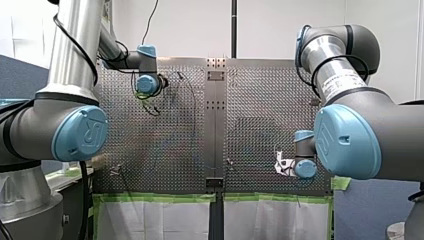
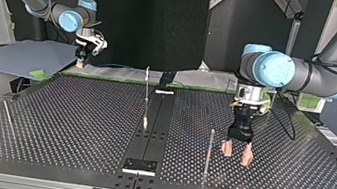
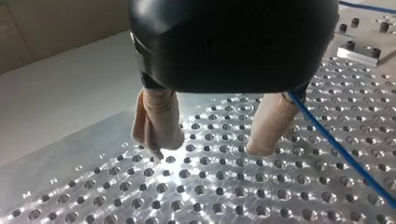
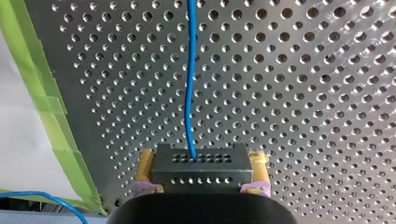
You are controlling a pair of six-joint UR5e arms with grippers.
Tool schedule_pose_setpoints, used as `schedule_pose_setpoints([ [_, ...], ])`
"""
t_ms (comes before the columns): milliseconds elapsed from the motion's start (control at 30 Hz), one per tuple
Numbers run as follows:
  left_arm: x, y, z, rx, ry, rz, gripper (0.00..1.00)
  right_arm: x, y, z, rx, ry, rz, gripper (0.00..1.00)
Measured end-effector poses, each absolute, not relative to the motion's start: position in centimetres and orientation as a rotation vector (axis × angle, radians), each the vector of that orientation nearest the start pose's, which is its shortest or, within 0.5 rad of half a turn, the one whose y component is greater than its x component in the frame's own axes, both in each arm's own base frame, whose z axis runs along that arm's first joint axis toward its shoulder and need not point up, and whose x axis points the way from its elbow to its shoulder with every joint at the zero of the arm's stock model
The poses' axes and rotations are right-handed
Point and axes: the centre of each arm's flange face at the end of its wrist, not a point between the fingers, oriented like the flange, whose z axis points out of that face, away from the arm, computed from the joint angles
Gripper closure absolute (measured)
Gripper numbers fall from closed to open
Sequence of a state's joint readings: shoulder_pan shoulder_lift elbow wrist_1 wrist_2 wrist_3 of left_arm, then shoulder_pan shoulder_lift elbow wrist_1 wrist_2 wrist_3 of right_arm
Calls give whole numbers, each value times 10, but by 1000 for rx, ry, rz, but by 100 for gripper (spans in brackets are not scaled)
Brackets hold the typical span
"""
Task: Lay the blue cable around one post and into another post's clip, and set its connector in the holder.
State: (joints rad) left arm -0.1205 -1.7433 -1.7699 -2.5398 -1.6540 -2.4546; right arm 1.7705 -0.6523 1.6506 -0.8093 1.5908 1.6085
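**Right gripper.** In the right wrist view you find the right gripper [image 4: 201,159] closed on the connector [image 4: 201,173], a dark perforated metal block. Its yellow-padded fingers [image 4: 145,170] press against two opposite sides of the block. The blue cable [image 4: 189,93] leaves the block's upper face and runs straight ahead of the gripper over the perforated desk [image 4: 303,93]. A second stretch of blue cable shows beside the gripper, beyond the green tape [image 4: 51,112] that lines the desk's edge. In the top view this gripper hangs over the desk's far corner at the view's left.

**Left gripper.** In the left wrist view the left gripper [image 3: 208,150] stands wide open, with nothing between its beige-padded fingers. The fingertips are close to the desk. You cannot tell from this view whether they touch it. The blue cable passes just beside one finger, outside the gap, and runs on across the holes.

**Position on the desk.** In the top view the left gripper points straight down in the view's right half. It is near an upright post [image 2: 209,151] but apart from it. A second post [image 2: 146,96], which leans, stands at the dark middle strip [image 2: 150,137], between the two grippers.

**Cable status.** The connector is held in the right gripper, not set on the desk.
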Motion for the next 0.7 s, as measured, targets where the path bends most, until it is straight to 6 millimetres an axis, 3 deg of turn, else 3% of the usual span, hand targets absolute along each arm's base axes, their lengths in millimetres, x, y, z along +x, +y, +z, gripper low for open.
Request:
schedule_pose_setpoints([
  [200, 543, -189, 355, -583, 1273, -783, 0, 241, -594, -20, 1445, -1309, 1203, 100],
  [500, 547, -190, 348, -575, 1282, -783, 0, 223, -599, 23, 1409, -1347, 1156, 100],
  [700, 547, -190, 348, -572, 1282, -785, 0, 223, -596, 54, 1403, -1369, 1162, 100],
])
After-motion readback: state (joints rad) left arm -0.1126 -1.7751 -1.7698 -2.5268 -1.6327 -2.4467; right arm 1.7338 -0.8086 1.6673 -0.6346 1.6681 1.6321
